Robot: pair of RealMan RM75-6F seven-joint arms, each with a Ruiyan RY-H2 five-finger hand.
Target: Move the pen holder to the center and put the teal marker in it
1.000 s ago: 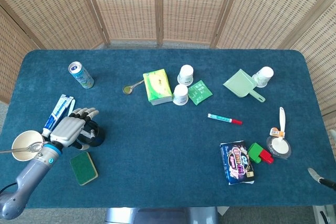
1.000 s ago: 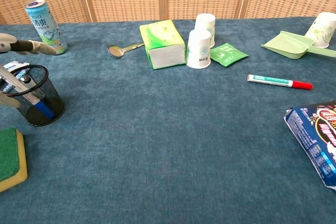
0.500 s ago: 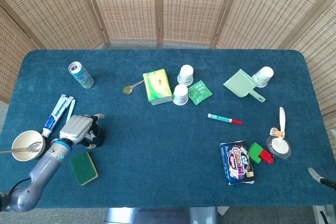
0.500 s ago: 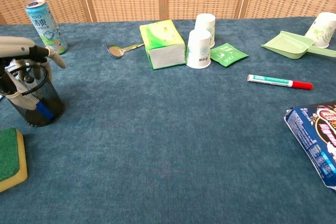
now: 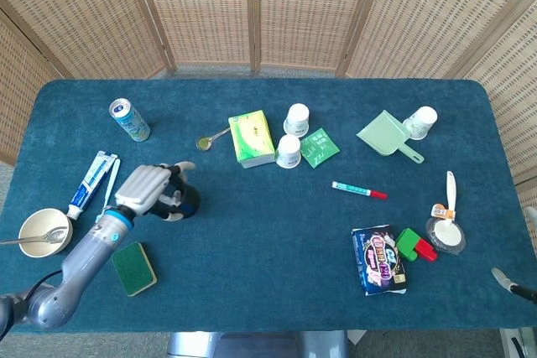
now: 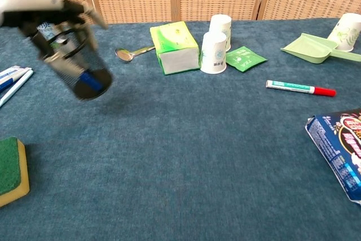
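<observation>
My left hand [image 5: 148, 189] [image 6: 42, 5] grips the black mesh pen holder [image 5: 183, 201] [image 6: 79, 66], which hangs tilted above the cloth with something blue in its bottom. It sits left of the table's middle. The teal marker [image 5: 358, 190] [image 6: 299, 88] with a red cap lies flat on the cloth, right of centre, far from the hand. Only a grey tip [image 5: 505, 278] at the head view's lower right edge shows of the right arm; the rest of its hand is out of sight.
A green tissue box [image 5: 251, 137], two white cups [image 5: 292, 134], a green packet [image 5: 319, 147] and a spoon [image 5: 211, 137] stand behind the centre. A can [image 5: 129, 119], toothpaste [image 5: 93, 180], a bowl [image 5: 42, 232] and a sponge [image 5: 134, 267] lie at left. A snack bag [image 5: 378, 259] lies at front right.
My left hand closed on the pen holder, lifted it off the cloth and carried it to the right, toward the table's middle. The marker has not moved.
</observation>
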